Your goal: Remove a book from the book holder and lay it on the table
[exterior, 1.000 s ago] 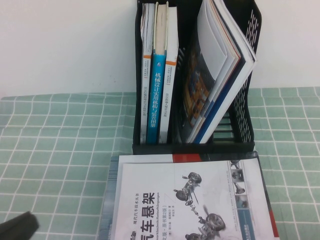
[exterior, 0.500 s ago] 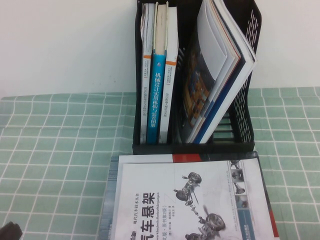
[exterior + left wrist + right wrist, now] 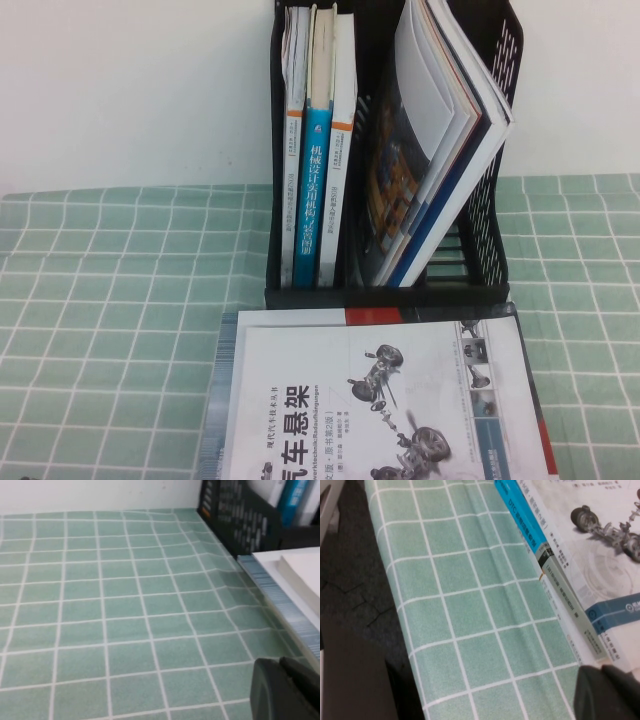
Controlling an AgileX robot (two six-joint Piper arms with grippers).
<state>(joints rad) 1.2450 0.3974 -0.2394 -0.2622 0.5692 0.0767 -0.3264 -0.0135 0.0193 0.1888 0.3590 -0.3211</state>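
Hovering low — left gripper (image 3: pixel 287 690); right gripper (image 3: pixel 607 692).

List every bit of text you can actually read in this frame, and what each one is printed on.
"机械设计实用机构" on the blue book's spine in the book holder; the characters after it blur.
"车悬架" on the white book's cover lying on the table; its first character is cut off.
Small print on both: unreadable.
Left gripper and right gripper: no text.

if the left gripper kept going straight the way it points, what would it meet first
Probably the black book holder. The left gripper, low over the green cloth, points toward the holder's side, just missing the flat book. Depth is unclear. The right gripper sits beside that book.
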